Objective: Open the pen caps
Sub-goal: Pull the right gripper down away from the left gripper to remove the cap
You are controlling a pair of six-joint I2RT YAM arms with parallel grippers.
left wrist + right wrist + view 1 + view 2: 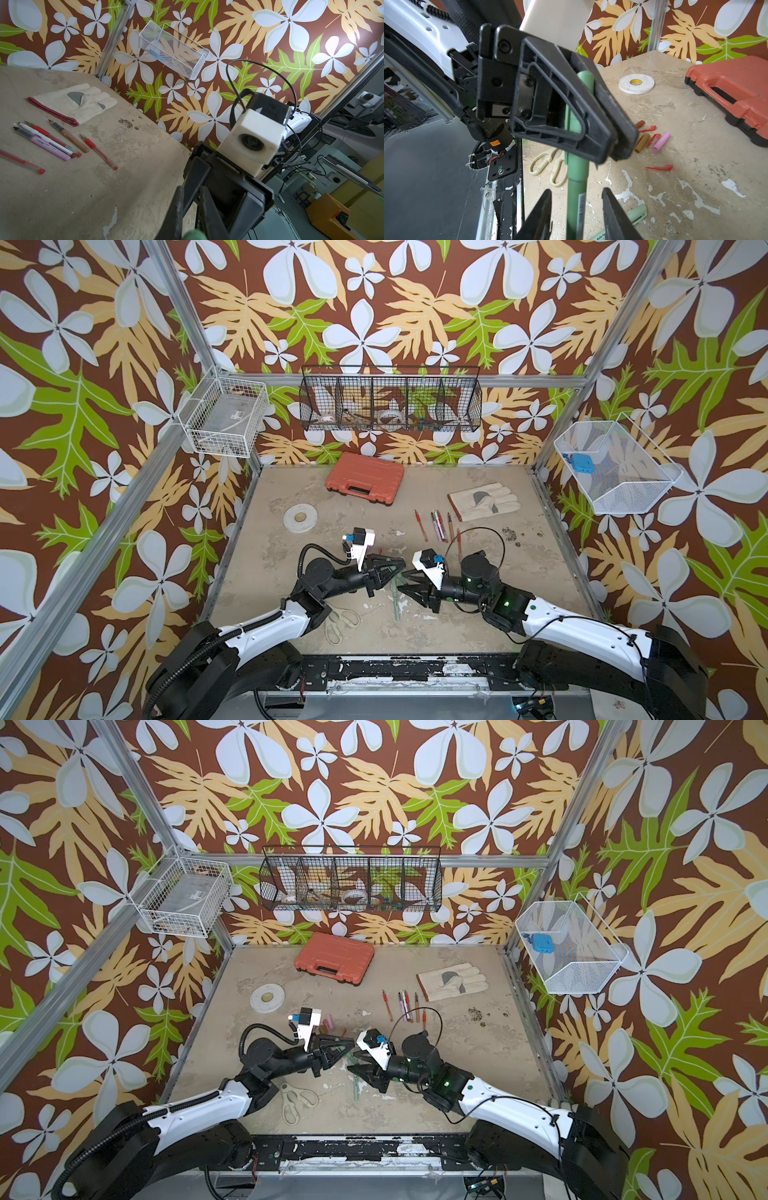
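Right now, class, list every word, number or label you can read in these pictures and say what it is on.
"Y1.04": small orange sticker on a black arm joint.
"Hello Pe", then hidden: pale green plastic pen body.
Too blurred to read: barcode label on the darker green plastic pen; print on the pink plastic pen; core of the white tape roll.

We see soft, even light with only faint shadows on the mottled beige desk [266, 564]. In the right wrist view the black right claw [577, 190] is blurred up close.
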